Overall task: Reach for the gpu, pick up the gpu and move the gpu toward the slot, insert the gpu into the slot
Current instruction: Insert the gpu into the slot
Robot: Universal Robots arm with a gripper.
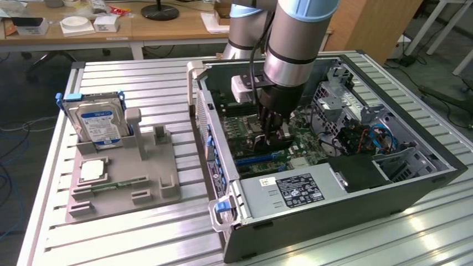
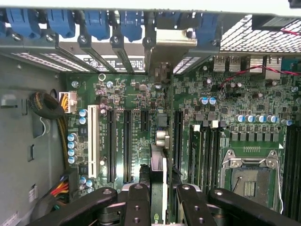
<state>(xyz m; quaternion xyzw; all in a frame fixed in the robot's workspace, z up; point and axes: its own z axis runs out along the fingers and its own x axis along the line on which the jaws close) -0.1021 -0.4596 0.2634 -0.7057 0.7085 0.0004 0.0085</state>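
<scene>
The gripper [image 2: 159,197] pinches the gpu [image 2: 159,165] edge-on inside the open computer case [image 1: 414,183], card hanging straight below the fingers, its long axis lined up with the slot [image 2: 160,123] on the motherboard [image 2: 235,101] beneath

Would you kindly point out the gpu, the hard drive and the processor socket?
gpu [image 2: 158,181]: wrist view, on the card's upper edge between the tool's fingers.
hard drive [image 1: 97,123]: exterior view, on its blue-white label.
processor socket [image 2: 248,176]: wrist view, on its centre.
</scene>
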